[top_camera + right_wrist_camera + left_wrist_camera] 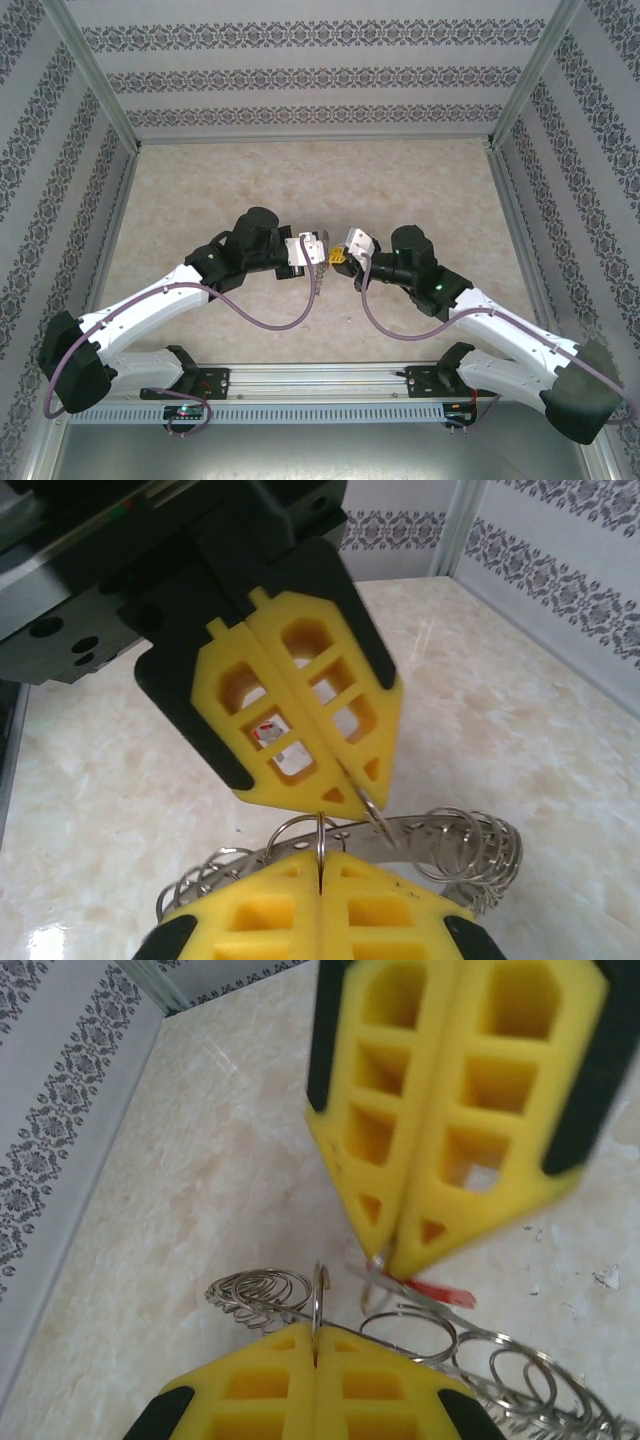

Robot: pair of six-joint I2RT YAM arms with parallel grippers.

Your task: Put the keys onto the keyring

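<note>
My left gripper [316, 1348]: pinched tight on a keyring [405, 835] loop.
My right gripper [320, 868]: likewise, tips nearly meeting.
Room: bare marbled table [400, 180] all around me; walls [300, 80] well apart.

Open bench [200, 180] surrounds the left gripper [321, 252] and right gripper [337, 256], which meet tip to tip mid-bench, jaws closed. The keyring [470, 845] sprawls beneath the tips, blocking a low pass. Patterned walls [50, 150] bound three sides.
</note>
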